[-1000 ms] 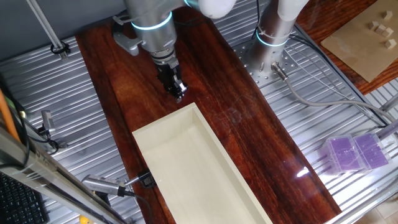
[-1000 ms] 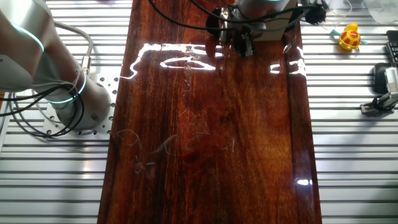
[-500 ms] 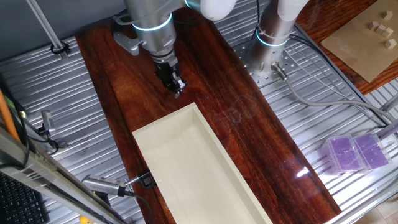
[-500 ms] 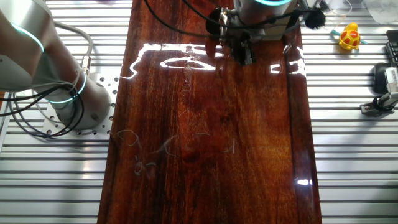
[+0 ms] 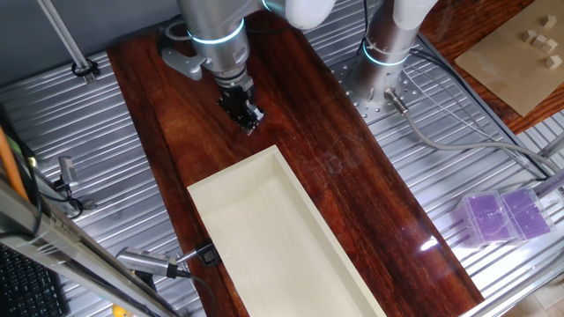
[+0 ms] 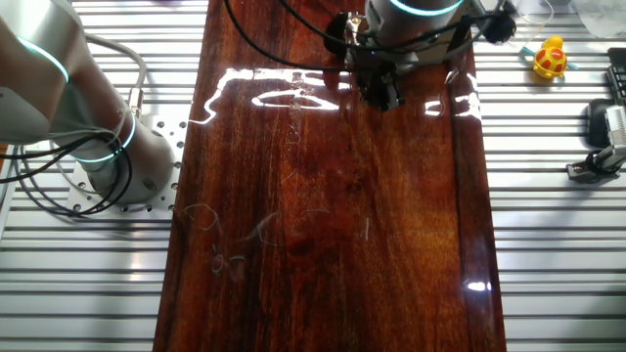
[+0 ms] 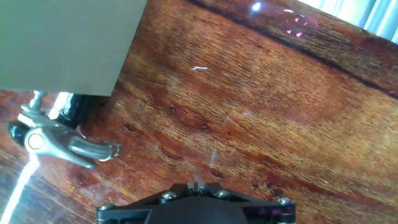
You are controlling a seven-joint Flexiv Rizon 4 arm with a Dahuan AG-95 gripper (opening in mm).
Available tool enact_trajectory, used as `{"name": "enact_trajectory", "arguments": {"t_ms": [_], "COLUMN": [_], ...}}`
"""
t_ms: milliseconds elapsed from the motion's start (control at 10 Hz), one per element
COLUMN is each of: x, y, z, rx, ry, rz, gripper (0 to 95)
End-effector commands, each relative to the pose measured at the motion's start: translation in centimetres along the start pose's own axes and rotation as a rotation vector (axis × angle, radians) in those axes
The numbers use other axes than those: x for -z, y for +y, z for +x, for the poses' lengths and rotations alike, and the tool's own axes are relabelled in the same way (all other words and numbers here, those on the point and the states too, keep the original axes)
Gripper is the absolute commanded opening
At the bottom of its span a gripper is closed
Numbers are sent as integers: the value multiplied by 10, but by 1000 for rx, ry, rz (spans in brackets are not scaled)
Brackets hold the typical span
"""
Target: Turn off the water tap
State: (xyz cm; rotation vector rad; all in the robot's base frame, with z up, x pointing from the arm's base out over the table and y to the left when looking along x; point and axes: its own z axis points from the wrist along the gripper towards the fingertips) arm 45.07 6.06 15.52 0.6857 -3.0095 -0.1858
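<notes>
Chrome curved tap (image 7: 62, 144) on glossy wood table (image 7: 261, 106), gripper (image 5: 248, 123) above, jaw state unclear

A robotics lab bench. The work surface is a dark polished wooden board (image 5: 370, 189) laid over ribbed aluminium extrusion panels (image 5: 115, 176), with a perforated metal mounting plate (image 5: 374, 92) bolted at the far side under a second robot arm's base (image 6: 103, 147). Bundled cables (image 5: 458, 141) trail across the ribs on the right, and a black keyboard (image 5: 26, 286) sits at the near left corner.
</notes>
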Motion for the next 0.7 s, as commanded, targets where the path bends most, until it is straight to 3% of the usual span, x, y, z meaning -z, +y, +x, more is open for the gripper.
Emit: {"name": "enact_trajectory", "arguments": {"t_ms": [100,400,500,700], "x": [-2,-10,-13,-12], "y": [2,-25,-38,-45], "z": [1,4,3,1], "rx": [-147,-86,-57,-39], "ry": [-17,-12,-14,-13], "rz": [0,43,45,45], "gripper": [0,0,0,0]}}
